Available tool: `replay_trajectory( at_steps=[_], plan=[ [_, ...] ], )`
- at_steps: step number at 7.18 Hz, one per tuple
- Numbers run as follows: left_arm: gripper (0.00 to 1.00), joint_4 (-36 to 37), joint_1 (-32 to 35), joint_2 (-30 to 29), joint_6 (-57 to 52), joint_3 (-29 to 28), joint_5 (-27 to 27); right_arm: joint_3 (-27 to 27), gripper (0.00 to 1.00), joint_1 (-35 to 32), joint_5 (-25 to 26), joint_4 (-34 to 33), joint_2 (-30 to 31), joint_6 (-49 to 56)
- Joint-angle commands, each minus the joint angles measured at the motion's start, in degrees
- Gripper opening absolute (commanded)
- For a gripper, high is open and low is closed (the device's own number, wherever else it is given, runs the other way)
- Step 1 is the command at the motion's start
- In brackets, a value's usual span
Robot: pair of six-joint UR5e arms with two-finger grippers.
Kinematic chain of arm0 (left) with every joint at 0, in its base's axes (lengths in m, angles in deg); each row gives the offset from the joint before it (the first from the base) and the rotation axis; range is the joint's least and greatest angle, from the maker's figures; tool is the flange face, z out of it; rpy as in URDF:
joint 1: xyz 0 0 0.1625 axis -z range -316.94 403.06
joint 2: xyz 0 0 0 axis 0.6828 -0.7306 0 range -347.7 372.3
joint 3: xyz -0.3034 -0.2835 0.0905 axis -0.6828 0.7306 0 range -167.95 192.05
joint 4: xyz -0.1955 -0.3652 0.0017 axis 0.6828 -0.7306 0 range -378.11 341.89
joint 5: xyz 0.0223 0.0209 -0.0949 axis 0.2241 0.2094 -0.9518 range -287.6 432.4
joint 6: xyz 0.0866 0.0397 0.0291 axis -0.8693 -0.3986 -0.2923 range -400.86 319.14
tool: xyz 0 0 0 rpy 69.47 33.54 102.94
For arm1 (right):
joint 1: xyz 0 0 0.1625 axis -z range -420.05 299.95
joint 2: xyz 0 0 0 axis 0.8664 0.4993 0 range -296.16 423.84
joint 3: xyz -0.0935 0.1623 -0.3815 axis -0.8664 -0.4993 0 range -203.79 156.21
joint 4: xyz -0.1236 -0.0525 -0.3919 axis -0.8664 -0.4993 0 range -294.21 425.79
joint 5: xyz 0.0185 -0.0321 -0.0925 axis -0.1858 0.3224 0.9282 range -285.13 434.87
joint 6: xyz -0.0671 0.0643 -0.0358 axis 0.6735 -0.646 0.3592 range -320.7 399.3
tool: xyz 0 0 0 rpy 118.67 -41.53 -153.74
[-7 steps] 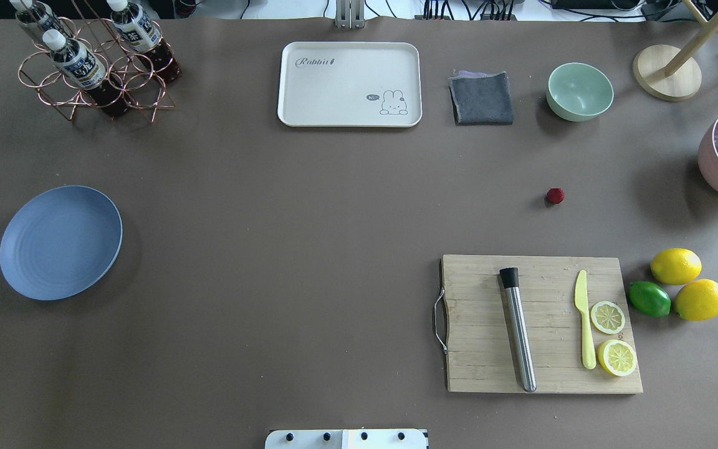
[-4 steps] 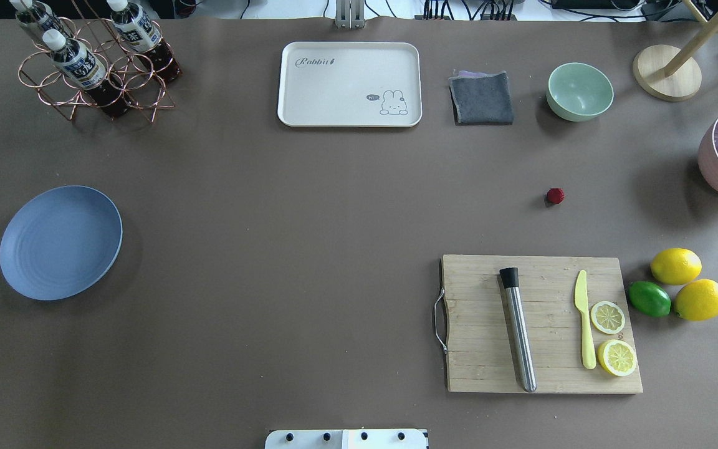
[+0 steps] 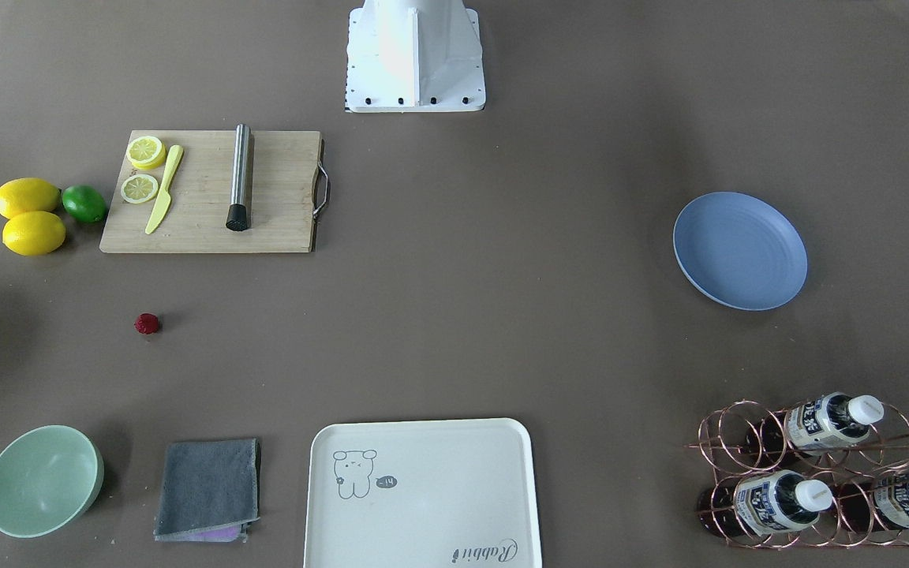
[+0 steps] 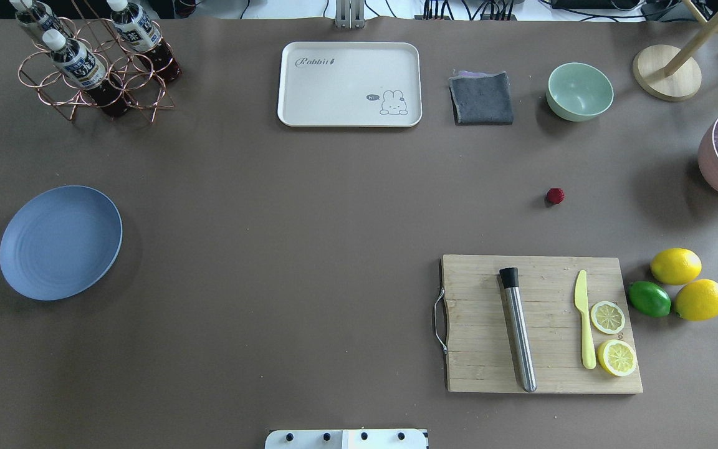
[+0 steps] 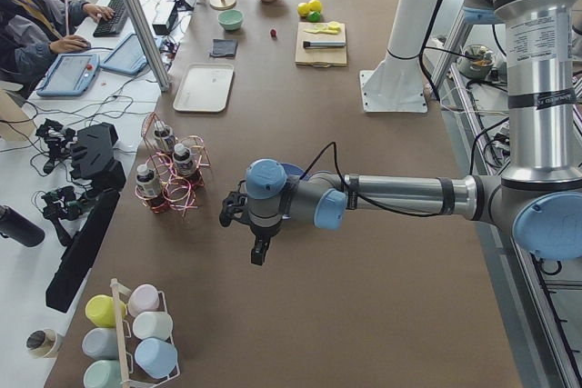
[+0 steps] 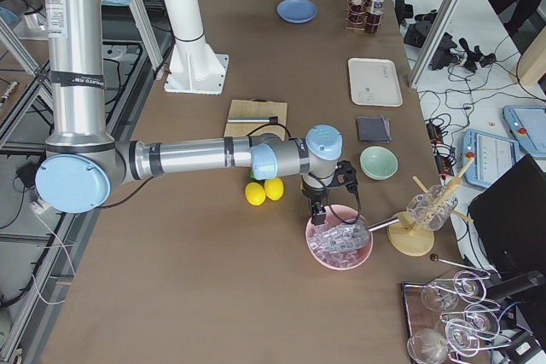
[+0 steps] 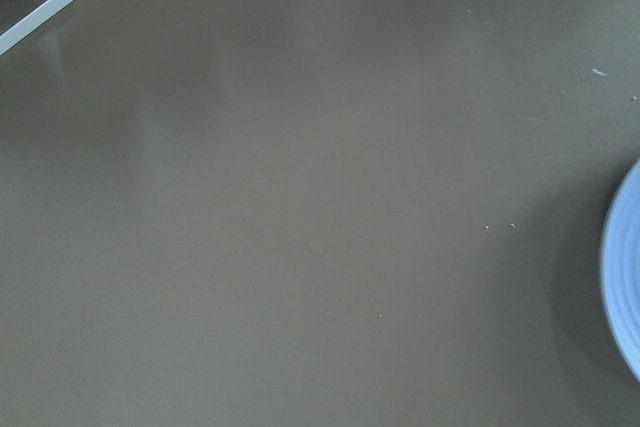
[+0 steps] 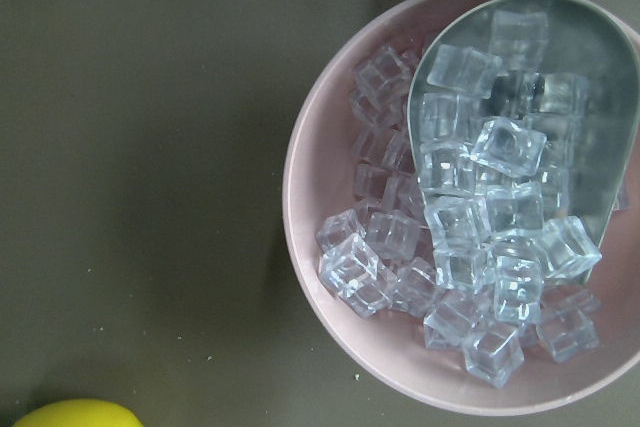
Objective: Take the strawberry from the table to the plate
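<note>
1. Lying on the table (image 4: 309, 206), the strawberry (image 4: 555, 196) sits at the right, just beyond the cutting board (image 4: 477, 324), well apart from the plate (image 4: 60, 242) at the left.
2. The left gripper (image 5: 259, 256) hangs near the plate and the right gripper (image 6: 317, 213) over the ice bowl (image 8: 305, 177). I cannot tell whether either is released or clenched.

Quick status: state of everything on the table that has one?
strawberry: on the table, ungrasped
plate: empty
mint bowl: empty, upright
tray: empty
pink bowl: holds ice cubes and scoop
bottles: capped, racked
cloth: folded
left gripper: over table near plate, open/shut unclear
right gripper: over pink bowl, open/shut unclear
</note>
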Motion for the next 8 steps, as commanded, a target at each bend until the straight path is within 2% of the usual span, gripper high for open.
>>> replay_trajectory(
  at_steps=[1, 3, 4, 5, 6, 8],
  plan=[
    [0.98, -3.98, -4.88, -0.64, 10.78, -0.86, 0.04, 0.2, 1.0, 0.94, -0.6, 2.62, -0.09, -1.69],
    [0.98, -11.27, -13.74, -1.52, 20.66, -2.69, 0.56, 0.11, 1.0, 4.18, -1.13, 7.08, -0.27, -8.53],
    [0.97, -14.18, -15.61, -4.22, 29.4, -4.97, 0.66, 0.2, 1.0, 5.5, -1.13, 7.63, -0.44, -10.56],
    [0.97, -20.91, -18.59, -4.33, 32.1, -7.78, 0.66, 0.29, 1.0, 6.3, -1.13, 7.64, -1.05, -11.1],
    [0.97, -26.02, -18.88, -4.68, 32.65, -11.9, 0.57, 0.2, 1.0, 6.48, -1.22, 7.64, -1.32, -11.37],
    [0.89, -29.14, -19.06, -4.77, 34.48, -13.96, 0.39, 0.29, 1.0, 6.92, -1.31, 7.64, -1.32, -12.16]
  ],
)
